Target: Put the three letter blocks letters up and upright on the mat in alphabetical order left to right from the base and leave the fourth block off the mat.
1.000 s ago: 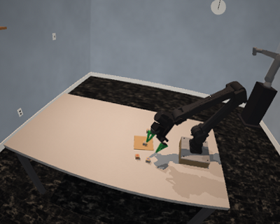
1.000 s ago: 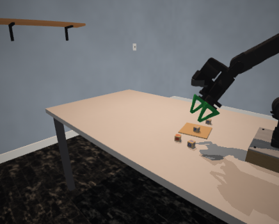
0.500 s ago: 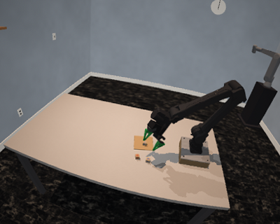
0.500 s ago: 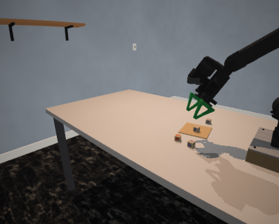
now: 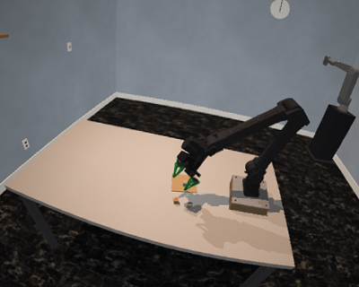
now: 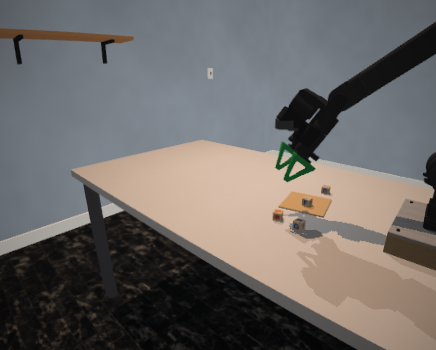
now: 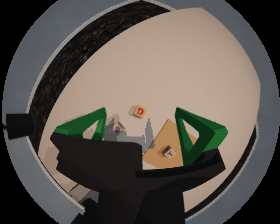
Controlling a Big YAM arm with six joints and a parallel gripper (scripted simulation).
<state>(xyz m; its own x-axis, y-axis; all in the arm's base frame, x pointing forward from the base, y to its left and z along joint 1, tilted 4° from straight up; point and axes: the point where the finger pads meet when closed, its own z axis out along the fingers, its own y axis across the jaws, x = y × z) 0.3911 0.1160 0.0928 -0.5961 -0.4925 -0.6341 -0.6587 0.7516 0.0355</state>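
Note:
A small tan mat (image 6: 304, 207) lies on the table in front of the robot's base. One block with a blue mark (image 6: 307, 202) sits on the mat and also shows in the wrist view (image 7: 168, 152). An orange block (image 6: 278, 215) and a grey-blue block (image 6: 299, 225) lie on the table just off the mat's near edge. A fourth block (image 6: 326, 189) lies off the mat on its far side. The letters are too small to read. My gripper (image 6: 294, 165) with green fingers hangs open and empty well above the mat; in the top view my gripper (image 5: 184, 175) covers part of the mat (image 5: 181, 183).
The robot's base block (image 5: 249, 194) stands on the table right of the mat. The arm's shadow falls on the table near the front edge. A second arm on a black pedestal (image 5: 332, 129) stands on the floor beyond the table.

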